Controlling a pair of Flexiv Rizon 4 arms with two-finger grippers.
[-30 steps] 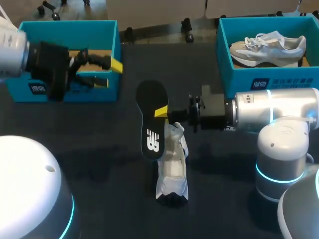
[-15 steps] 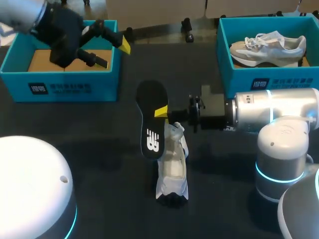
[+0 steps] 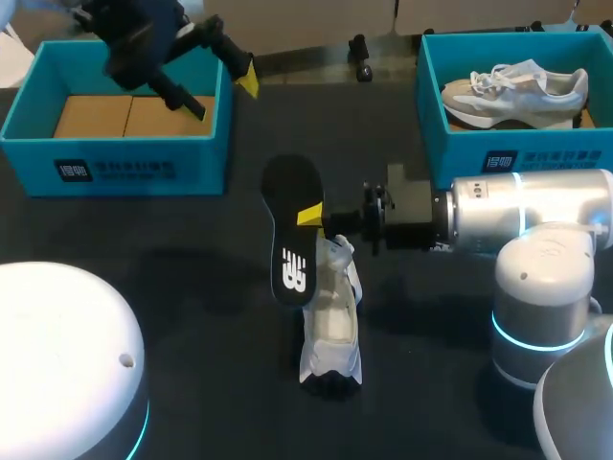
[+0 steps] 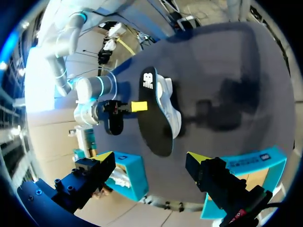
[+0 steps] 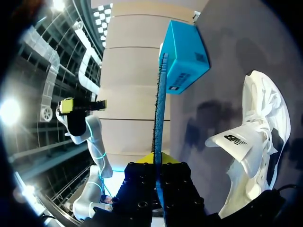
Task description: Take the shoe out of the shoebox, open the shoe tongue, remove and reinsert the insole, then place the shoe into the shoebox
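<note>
Our right end effector [image 3: 311,216] is clamped on the black insole [image 3: 290,225], pinching it by the edge and holding it over the white shoe [image 3: 330,326]. That shoe lies on the dark surface [image 3: 192,287], between the two boxes. Our left end effector [image 3: 221,93] hangs high over the left shoebox [image 3: 115,171], fingers spread wide, gripping nothing. A second shoe [image 3: 512,91] sits inside the right box [image 3: 517,153].

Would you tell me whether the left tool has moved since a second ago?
Yes: the left tool shifted a little and turned, staying over the back right part of the left shoebox.
</note>
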